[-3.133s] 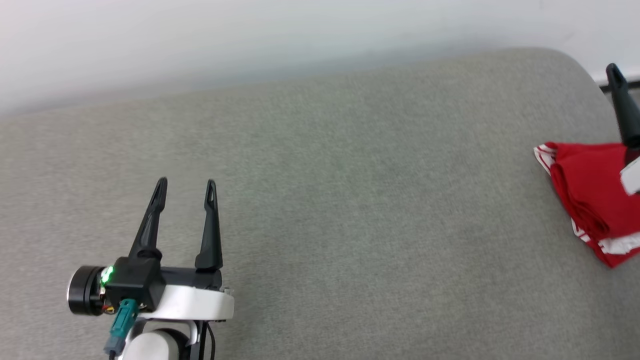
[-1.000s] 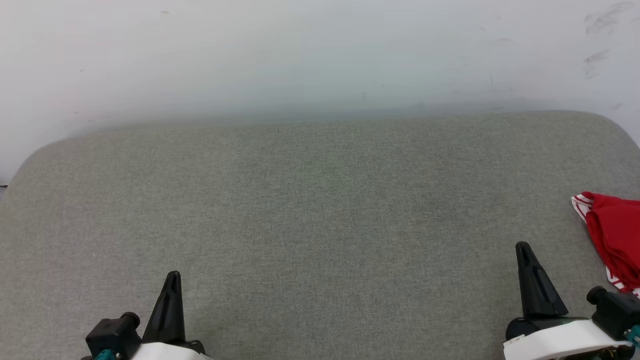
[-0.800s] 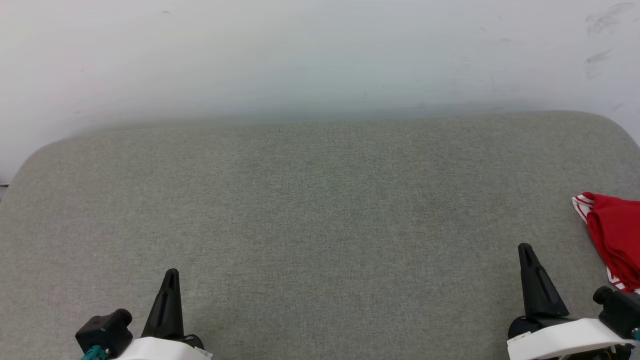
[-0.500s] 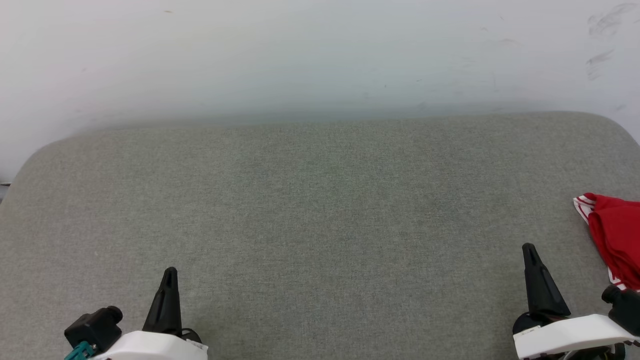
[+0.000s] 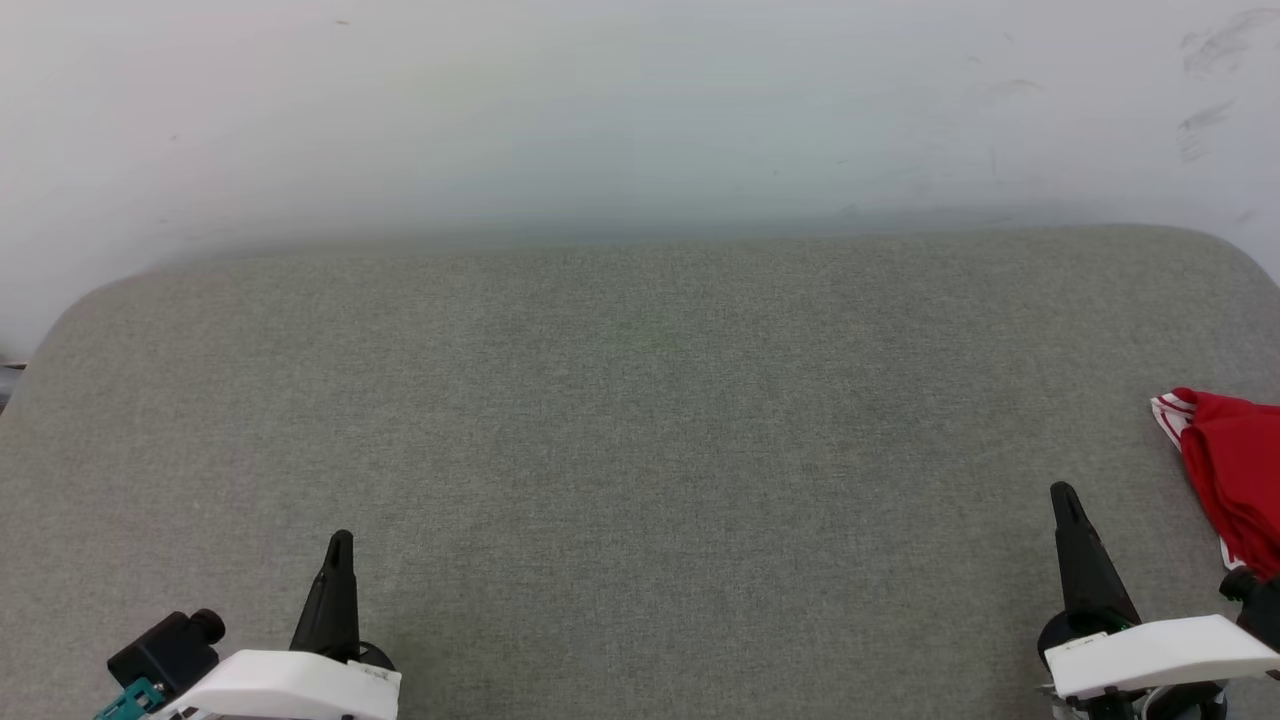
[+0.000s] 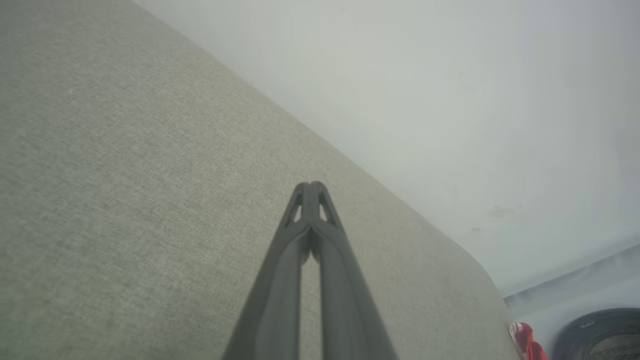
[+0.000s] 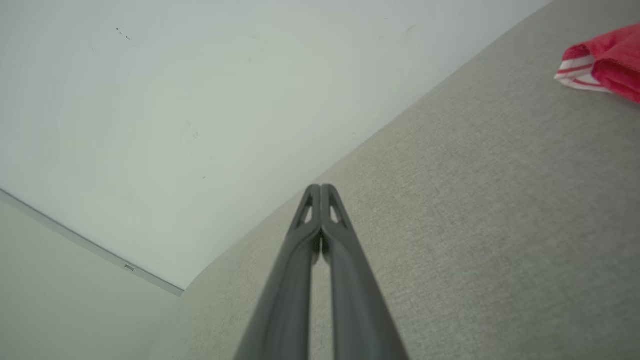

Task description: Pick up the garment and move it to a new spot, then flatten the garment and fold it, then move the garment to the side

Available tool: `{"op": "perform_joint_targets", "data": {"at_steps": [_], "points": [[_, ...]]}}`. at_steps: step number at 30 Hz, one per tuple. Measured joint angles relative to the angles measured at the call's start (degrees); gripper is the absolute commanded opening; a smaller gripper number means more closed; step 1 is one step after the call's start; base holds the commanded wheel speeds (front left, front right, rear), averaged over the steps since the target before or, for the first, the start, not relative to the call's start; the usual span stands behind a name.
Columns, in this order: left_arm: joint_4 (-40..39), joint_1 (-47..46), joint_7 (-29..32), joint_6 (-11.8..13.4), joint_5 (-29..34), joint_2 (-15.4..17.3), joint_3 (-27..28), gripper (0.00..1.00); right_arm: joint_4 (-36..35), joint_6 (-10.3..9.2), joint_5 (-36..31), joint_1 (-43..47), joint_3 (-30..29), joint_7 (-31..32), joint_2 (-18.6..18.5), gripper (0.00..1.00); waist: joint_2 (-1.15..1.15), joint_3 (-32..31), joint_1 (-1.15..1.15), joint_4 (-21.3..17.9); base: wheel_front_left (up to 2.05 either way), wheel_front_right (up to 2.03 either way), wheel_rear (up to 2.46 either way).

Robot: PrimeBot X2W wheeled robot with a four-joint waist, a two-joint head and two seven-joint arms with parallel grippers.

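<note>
The garment (image 5: 1235, 470) lies on the grey padded surface (image 5: 640, 450) at its right edge, roughly midway between the near and far sides. It is a compact red bundle with red-and-white striped trim at the corner that faces the centre of the surface; part of it runs past the edge of the head view. The left gripper (image 5: 340, 545) is over the near left part of the surface, fingers pressed together tip to tip and empty. The right gripper (image 5: 1066, 497) is over the near right part, near the garment but apart from it, likewise clenched on nothing. Both point toward the far side of the surface, where a pale wall (image 5: 640, 120) rises.
</note>
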Motion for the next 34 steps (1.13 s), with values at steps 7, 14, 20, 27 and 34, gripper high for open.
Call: {"op": "perform_joint_targets", "data": {"at_steps": [7, 14, 20, 27, 34], "points": [[0.6, -1.0, 1.4, -0.3, -5.5, 0.0, 0.2, 0.0, 0.7, 0.0, 4.9, -0.7, -0.4, 1.4, 0.1, 0.0, 0.0, 0.0, 0.0, 0.1, 0.0, 0.0, 0.0], [1.2, -1.7, 2.6, -0.5, -10.6, 0.0, 0.4, 0.0, 1.2, 0.0, 9.5, -1.2, -0.9, 2.6, 0.2, 0.0, 0.0, 0.0, 0.0, 0.3, 0.0, 0.0, 0.0], [1.6, -2.2, 3.7, -0.5, -14.6, 0.0, 0.6, 0.0, 1.6, 0.0, 13.2, -1.7, -1.2, 3.7, 0.3, 0.0, 0.0, 0.0, 0.0, 0.4, 0.0, 0.0, 0.0], [2.2, -3.1, 4.8, -0.9, -19.1, 0.0, 0.9, 0.0, 2.1, 0.0, 17.3, -2.3, -1.6, 4.9, 0.4, 0.0, 0.0, 0.0, 0.0, 0.6, 0.0, 0.0, 0.0], [2.6, -3.5, 5.9, -1.0, -23.4, 0.0, 1.2, 0.0, 2.6, 0.0, 21.0, -2.7, -2.0, 5.9, 0.6, 0.0, 0.0, 0.0, 0.0, 0.7, 0.0, 0.0, 0.0]]}}
